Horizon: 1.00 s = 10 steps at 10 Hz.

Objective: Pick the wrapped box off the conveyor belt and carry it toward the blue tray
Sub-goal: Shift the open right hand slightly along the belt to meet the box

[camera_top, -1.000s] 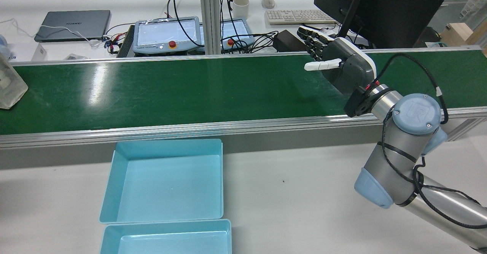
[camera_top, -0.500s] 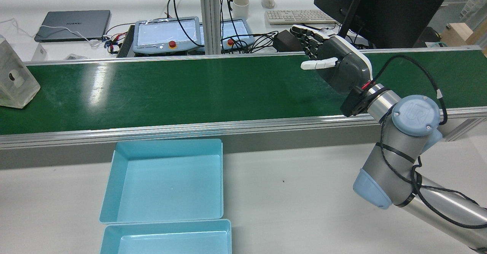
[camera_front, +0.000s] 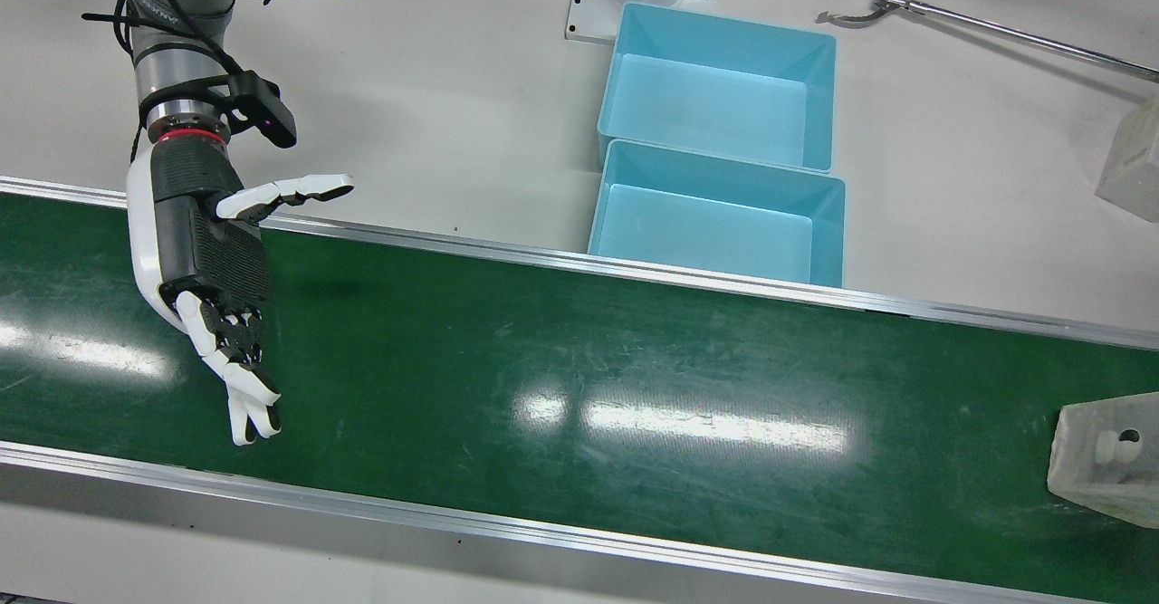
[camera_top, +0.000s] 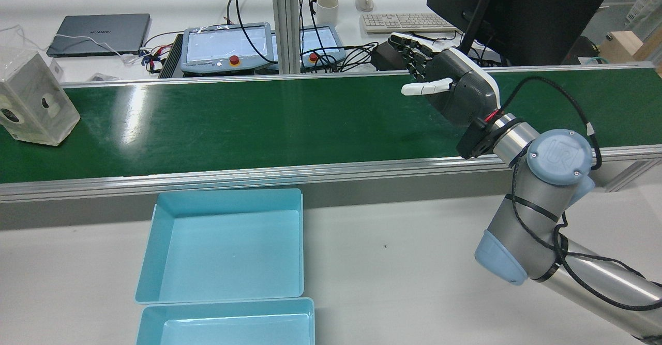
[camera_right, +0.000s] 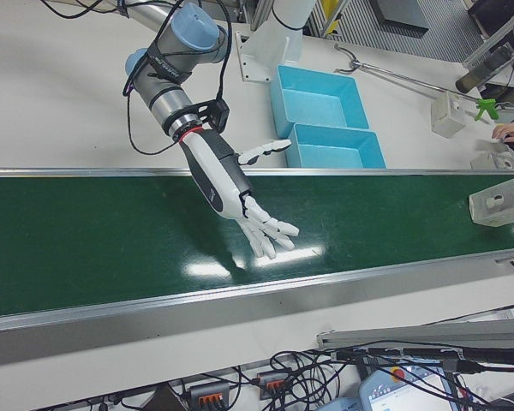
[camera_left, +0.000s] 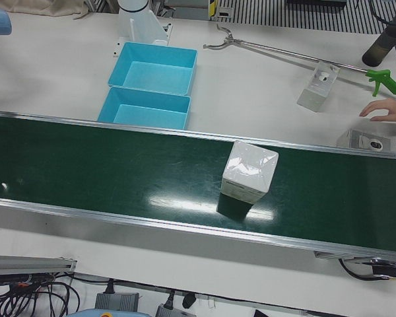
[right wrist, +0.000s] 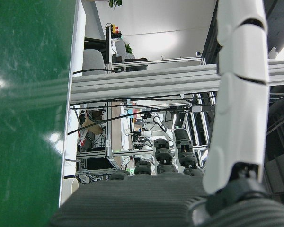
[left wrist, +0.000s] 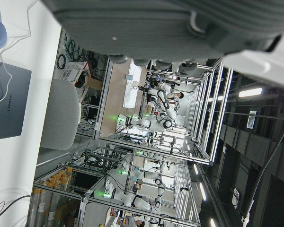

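Note:
The wrapped box (camera_top: 33,102), white under clear film, stands upright on the green conveyor belt (camera_top: 258,122) at the rear view's far left. It also shows in the front view (camera_front: 1105,459), the left-front view (camera_left: 249,172) and the right-front view (camera_right: 501,199). My right hand (camera_top: 445,84) is open and empty, palm sideways above the belt, far to the right of the box; it also shows in the front view (camera_front: 213,287) and the right-front view (camera_right: 240,197). Two blue trays (camera_top: 227,194) sit on the table beside the belt. My left hand (left wrist: 180,23) shows only in its own view, empty, fingers spread.
Another wrapped box (camera_left: 315,87) and a hooked pole (camera_front: 996,29) lie on the table past the trays. A person's hand (camera_left: 386,109) rests at the table's edge. Teach pendants (camera_top: 227,47), cables and a monitor (camera_top: 512,14) stand behind the belt.
The wrapped box has ridden the belt to the right and come farther into the rear view. My right hand has drifted a little left and farther over the belt, still open.

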Each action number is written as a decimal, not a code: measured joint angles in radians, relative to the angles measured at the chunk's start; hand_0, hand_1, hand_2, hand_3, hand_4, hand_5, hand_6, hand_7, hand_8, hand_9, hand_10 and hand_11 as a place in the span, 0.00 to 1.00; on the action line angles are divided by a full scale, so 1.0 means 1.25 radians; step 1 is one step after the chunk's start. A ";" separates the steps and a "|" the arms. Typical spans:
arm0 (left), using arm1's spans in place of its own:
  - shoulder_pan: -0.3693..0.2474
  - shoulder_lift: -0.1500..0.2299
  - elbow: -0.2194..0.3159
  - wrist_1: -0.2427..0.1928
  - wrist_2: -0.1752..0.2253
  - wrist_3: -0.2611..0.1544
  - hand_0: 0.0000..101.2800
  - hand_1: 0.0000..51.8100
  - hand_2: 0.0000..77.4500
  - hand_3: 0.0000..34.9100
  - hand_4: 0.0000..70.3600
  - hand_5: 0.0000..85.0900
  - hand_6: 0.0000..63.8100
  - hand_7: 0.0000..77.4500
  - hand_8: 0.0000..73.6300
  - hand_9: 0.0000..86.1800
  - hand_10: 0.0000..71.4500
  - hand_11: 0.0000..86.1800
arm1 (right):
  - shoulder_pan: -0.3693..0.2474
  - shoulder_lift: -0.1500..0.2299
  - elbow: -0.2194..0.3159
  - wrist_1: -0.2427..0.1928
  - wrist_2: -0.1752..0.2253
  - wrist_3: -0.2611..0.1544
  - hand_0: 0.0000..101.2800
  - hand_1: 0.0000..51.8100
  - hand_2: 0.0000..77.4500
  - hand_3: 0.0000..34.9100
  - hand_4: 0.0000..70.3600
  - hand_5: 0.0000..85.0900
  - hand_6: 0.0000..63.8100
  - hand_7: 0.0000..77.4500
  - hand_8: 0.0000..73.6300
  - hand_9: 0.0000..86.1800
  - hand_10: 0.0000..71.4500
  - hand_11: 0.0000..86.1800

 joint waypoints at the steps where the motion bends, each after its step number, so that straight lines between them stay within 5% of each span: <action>1: 0.000 0.000 0.000 0.000 0.000 0.000 0.00 0.00 0.01 0.00 0.00 0.01 0.01 0.01 0.01 0.01 0.00 0.01 | -0.001 0.001 -0.001 0.000 0.001 -0.003 0.46 0.28 0.14 0.00 0.12 0.19 0.04 0.04 0.01 0.04 0.00 0.01; 10: 0.000 0.000 0.000 0.000 0.000 0.000 0.00 0.00 0.01 0.00 0.00 0.01 0.01 0.01 0.01 0.00 0.01 0.01 | -0.001 0.007 -0.002 -0.001 0.019 -0.014 0.46 0.28 0.13 0.00 0.12 0.19 0.04 0.04 0.02 0.04 0.00 0.01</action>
